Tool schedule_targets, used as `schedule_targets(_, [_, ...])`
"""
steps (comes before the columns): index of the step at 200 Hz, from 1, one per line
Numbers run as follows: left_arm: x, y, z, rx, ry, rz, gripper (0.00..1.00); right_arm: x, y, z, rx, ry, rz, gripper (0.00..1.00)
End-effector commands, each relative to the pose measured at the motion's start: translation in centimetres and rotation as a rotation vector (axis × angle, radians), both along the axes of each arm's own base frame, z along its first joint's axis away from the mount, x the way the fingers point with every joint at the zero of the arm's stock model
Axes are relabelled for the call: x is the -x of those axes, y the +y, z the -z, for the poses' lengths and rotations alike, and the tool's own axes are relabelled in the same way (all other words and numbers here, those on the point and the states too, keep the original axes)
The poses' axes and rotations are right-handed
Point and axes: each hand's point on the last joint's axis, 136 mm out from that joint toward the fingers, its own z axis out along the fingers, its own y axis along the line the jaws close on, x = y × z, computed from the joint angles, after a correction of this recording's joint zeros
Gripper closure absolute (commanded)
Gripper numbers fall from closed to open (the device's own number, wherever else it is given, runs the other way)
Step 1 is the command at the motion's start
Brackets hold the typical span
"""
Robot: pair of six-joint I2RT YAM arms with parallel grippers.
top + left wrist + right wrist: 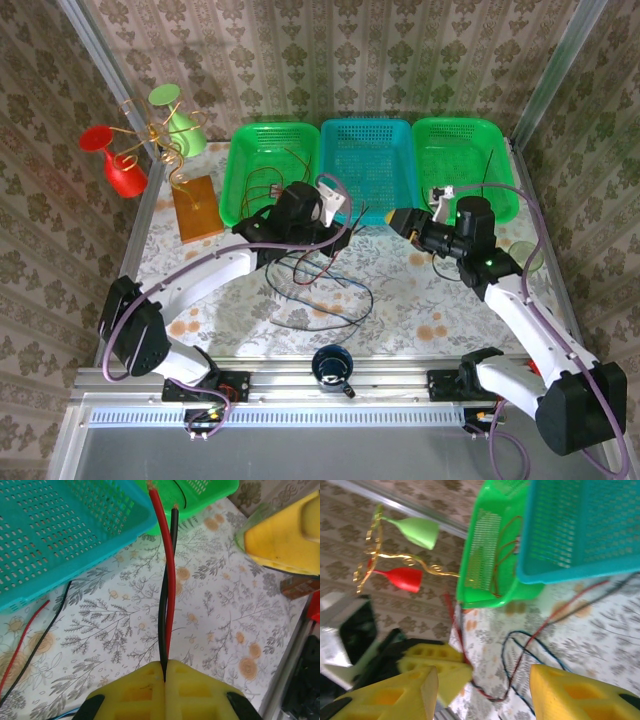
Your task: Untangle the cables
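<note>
Pinching two of the thin flexible cables point(170, 580), one red and one black, side by side between the pressed-together yellow pads of the left gripper point(165, 672), just in front of the teal perforated plastic basket point(60, 535). Trailing off in loose, tangled red, black and dark blue loops across the floral cloth point(225, 610) before that basket. Hovering near its front corner with the right gripper point(485, 685), spread and empty.

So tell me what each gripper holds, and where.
Left gripper pinches the red cable and black cable together, a little back from their cut ends. Right gripper holds nothing.
</note>
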Motion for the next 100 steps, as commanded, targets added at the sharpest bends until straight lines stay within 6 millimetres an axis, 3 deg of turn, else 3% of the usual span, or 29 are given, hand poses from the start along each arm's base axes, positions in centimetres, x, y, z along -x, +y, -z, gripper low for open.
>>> schedule_targets(1, [0.0,-0.3,-1.6,0.1,0.019,-0.006,1.0,-0.5,1.0,-2.4,-0.067,-0.094,-0.025,0.47])
schedule_targets(37, [0.0,-0.3,-2.1,0.134,0.022,-0.011,1.0,-2.0,1.5,-1.9,-0.157,-0.066,0.007,0.6])
schedule_targets(100, [0.3,-0.3,-2.2,0.138,0.026,-0.005,1.0,-2.8,3.2,-1.9,-0.184,-0.049,-0.036,0.61])
